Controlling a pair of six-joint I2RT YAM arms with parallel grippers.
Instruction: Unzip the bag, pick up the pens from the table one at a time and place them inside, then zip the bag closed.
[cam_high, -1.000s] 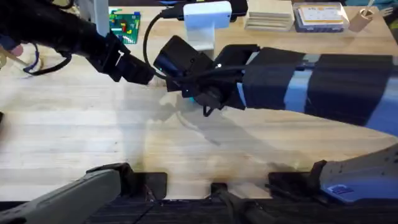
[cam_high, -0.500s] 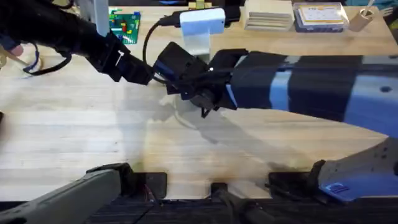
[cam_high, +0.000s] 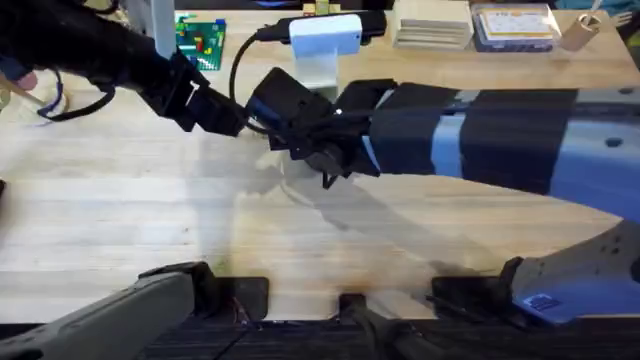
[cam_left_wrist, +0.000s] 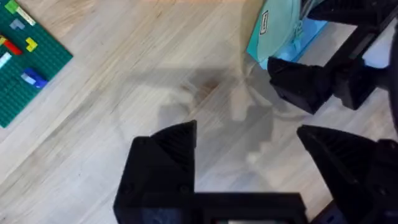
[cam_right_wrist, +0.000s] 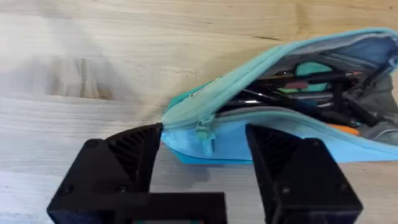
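Right pincer (cam_right_wrist: 202, 155) spread apart astride zipper pull (cam_right_wrist: 205, 132) of half-open bag (cam_right_wrist: 249, 134) holding pens (cam_right_wrist: 305, 93) on table (cam_right_wrist: 93, 50); left pincer (cam_left_wrist: 249, 155) likewise apart, near bag.

bag (cam_right_wrist: 261, 118): far end cut off by frame edge in right wrist view | overhead: bag hidden beneath right arm | pens (cam_right_wrist: 311, 93) inside bag: tips hidden, count unclear

Robotics lab bench: light wood-grain worktop (cam_high: 120, 210), two arm bases bolted at near edge, green brick baseplate (cam_high: 201, 42), stacked plastic boxes (cam_high: 512, 27) along far side.
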